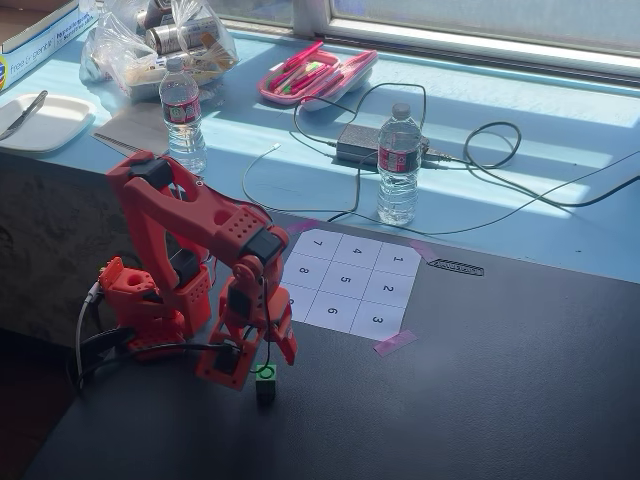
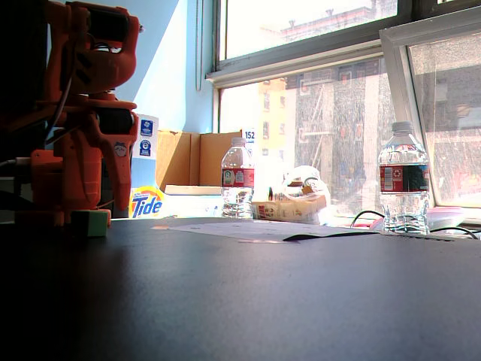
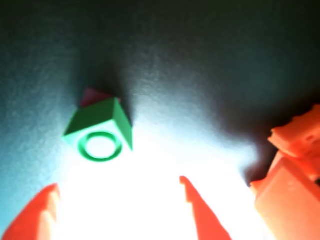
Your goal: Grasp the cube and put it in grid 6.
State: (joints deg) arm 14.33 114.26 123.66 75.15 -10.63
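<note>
We find the cube (image 1: 265,375) resting on the dark counter (image 1: 480,380), off the paper sheet, at about 7 o'clock from grid 6 (image 1: 332,311) in a fixed view. The claw (image 1: 262,358) hangs directly over it, arm folded down, presumably to straddle it. In the wrist view the two orange fingers (image 3: 200,210) stand spread and empty, the cube (image 3: 100,131) lying just ahead of the gap toward 11 o'clock, ring mark up. We judge the cube not yet gripped. The low fixed view shows the cube (image 2: 91,222) sitting flat at the arm's foot.
</note>
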